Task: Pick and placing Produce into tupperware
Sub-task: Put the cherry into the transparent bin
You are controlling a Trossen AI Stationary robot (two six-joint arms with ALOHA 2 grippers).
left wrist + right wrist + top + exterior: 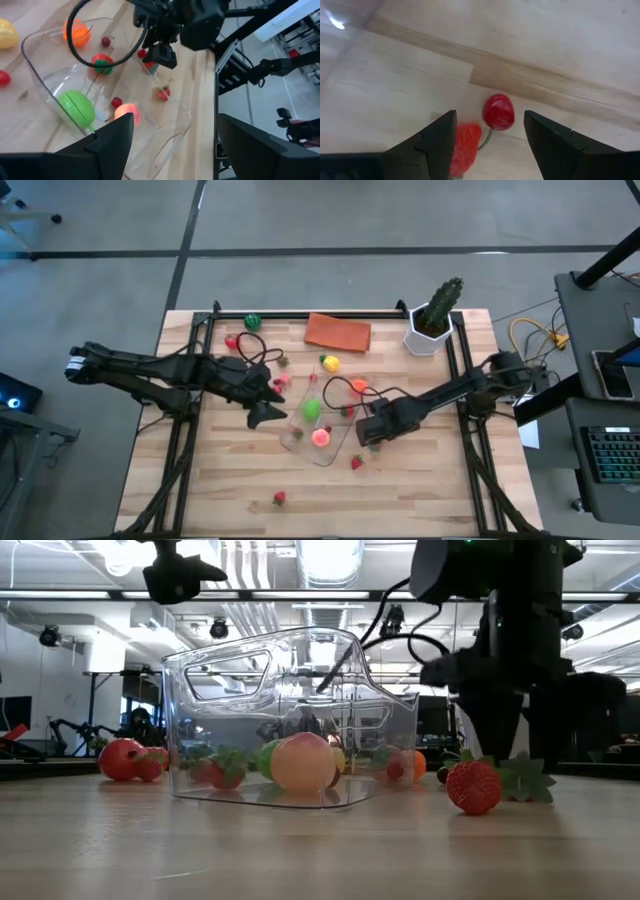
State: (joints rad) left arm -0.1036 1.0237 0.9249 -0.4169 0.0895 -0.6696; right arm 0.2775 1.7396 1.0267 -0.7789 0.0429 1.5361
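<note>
The clear tupperware (325, 442) stands mid-table with a green piece (312, 408) and a peach-coloured piece (321, 437) of produce inside. My right gripper (372, 442) points down just off its right side, open. Its fingers stand on either side of a small red cherry (498, 111). A red strawberry-like piece (465, 150) lies by one finger; I cannot tell whether it touches. My left gripper (272, 408) hovers open above the tupperware's left side, holding nothing. More produce lies loose around the container.
An orange cloth (338, 332) and a cactus in a white pot (434, 320) sit at the far edge. Loose strawberries (356, 463) lie near the front (279, 498) and by the tupperware. Yellow (329, 363), orange (358, 386) and green (252, 322) pieces lie farther back.
</note>
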